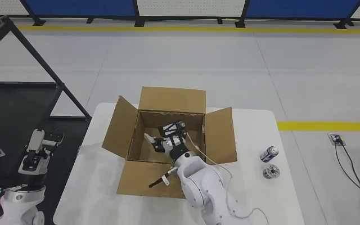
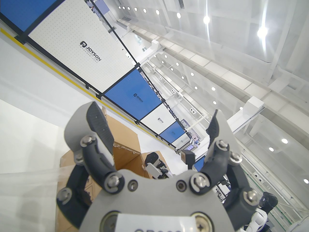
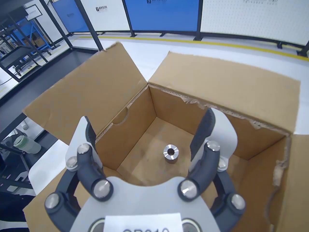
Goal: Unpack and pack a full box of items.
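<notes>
Cylinder of shiny steel [image 3: 170,153] sits on the floor of the brown cardboard box [image 3: 224,90], between the spread jaws of the right gripper [image 3: 148,115]. Left gripper [image 2: 154,108] gapes too.

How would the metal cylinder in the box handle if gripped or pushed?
The metal cylinder looks thick-walled: probably rigid and heavy for its size. Its shiny sides may slip. Standing on end, it should slide; tipped, roll.
</notes>
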